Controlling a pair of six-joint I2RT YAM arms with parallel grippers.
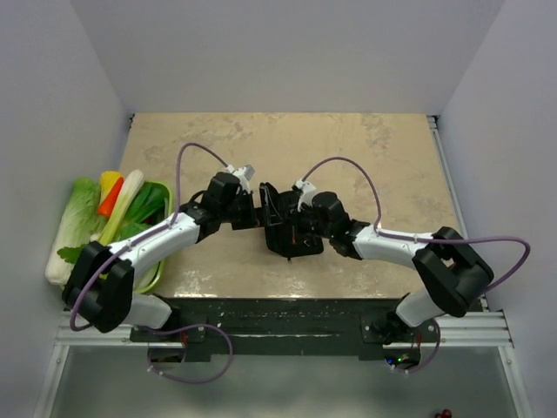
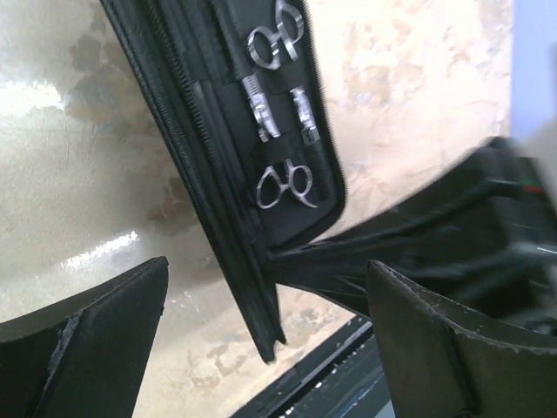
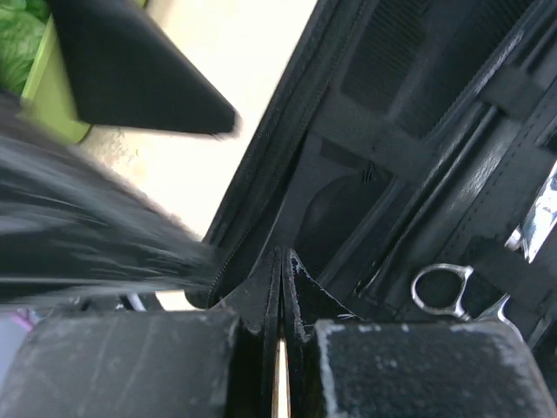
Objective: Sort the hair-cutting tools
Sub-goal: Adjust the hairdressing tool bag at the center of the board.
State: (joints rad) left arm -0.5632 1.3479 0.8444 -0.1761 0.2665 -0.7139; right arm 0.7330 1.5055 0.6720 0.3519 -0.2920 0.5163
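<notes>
A black folding case (image 1: 283,222) lies open at the table's middle, one flap raised. In the left wrist view, two silver scissors are strapped inside the case, ring handles of one (image 2: 278,42) at the top and of the other (image 2: 287,185) lower. One ring handle (image 3: 439,292) shows in the right wrist view. I cannot make out the black combs against the black lining. My left gripper (image 1: 255,209) is open, its fingers either side of the case's edge (image 2: 261,322) without touching. My right gripper (image 3: 280,261) is shut on a thin flap of the case (image 3: 348,131).
A green basket (image 1: 159,270) with cabbage (image 1: 78,218), a carrot (image 1: 110,198) and a leek stands at the table's left edge. White walls enclose the table. The black mounting rail (image 1: 287,313) runs along the near edge.
</notes>
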